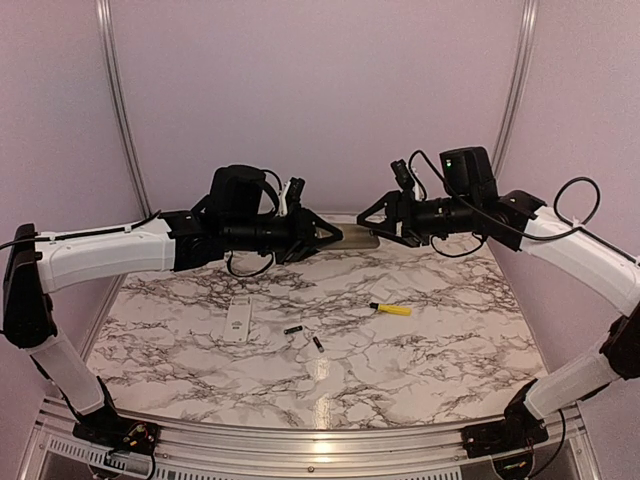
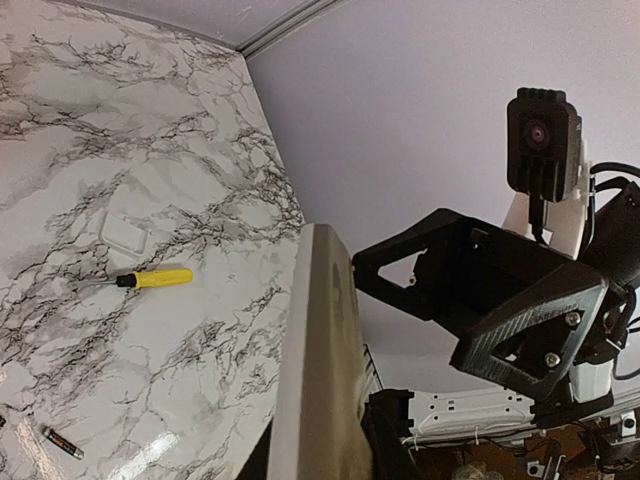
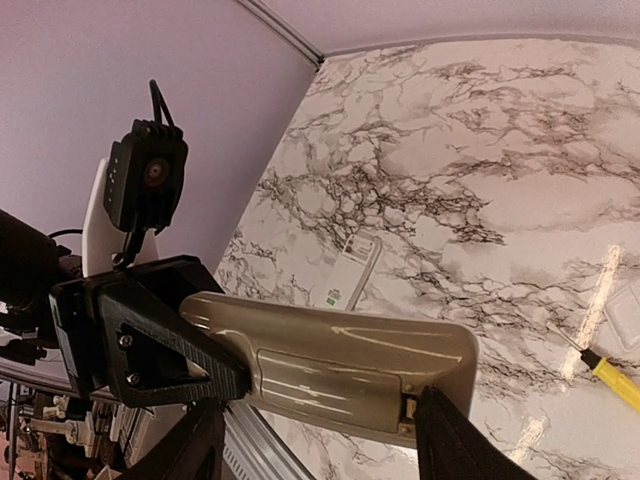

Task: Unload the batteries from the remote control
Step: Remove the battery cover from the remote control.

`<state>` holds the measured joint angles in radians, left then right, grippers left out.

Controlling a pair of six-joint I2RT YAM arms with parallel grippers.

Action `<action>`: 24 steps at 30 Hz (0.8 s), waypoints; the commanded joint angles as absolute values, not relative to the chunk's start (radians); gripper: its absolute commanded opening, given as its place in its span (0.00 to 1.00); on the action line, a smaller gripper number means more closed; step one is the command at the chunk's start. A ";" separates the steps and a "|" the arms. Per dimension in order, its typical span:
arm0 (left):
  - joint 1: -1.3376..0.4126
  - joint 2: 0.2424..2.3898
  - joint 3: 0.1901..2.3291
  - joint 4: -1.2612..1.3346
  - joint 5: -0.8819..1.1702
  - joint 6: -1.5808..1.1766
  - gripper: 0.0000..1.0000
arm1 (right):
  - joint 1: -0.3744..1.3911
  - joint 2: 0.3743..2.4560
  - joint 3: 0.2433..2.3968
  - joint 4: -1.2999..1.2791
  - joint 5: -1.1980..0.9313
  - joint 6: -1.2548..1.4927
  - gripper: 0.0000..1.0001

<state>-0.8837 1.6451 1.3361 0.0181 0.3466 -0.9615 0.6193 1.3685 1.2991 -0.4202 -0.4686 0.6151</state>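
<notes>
The remote control (image 1: 357,238), a grey bar, hangs in the air over the table's back edge. My left gripper (image 1: 330,236) is shut on its left end; in the left wrist view the remote (image 2: 318,340) runs edge-on out of that gripper (image 2: 325,455). My right gripper (image 1: 378,227) faces it from the right. In the right wrist view the remote's back (image 3: 340,360) shows a closed compartment lid, and the right gripper (image 3: 318,405) stands open across it, one fingertip (image 3: 440,420) at the lid's end. Two batteries (image 1: 293,329) (image 1: 318,343) lie on the table; one battery (image 2: 60,441) shows below.
A yellow-handled screwdriver (image 1: 392,309) lies right of centre on the marble table (image 1: 450,340). A white flat slab with a label (image 1: 238,320) lies at the left. A small pale cover plate (image 2: 125,233) rests beside the screwdriver (image 2: 155,278). Walls close the back and sides.
</notes>
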 commanded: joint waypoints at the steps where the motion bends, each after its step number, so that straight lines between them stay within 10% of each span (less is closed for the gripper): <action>1: -0.892 1.648 1.368 0.078 0.358 -0.960 0.00 | 0.627 1.386 1.328 -0.443 -0.457 0.593 0.63; 24: -0.900 1.634 1.352 0.119 0.382 -0.954 0.00 | 0.627 1.385 1.170 -0.267 -0.610 0.729 0.64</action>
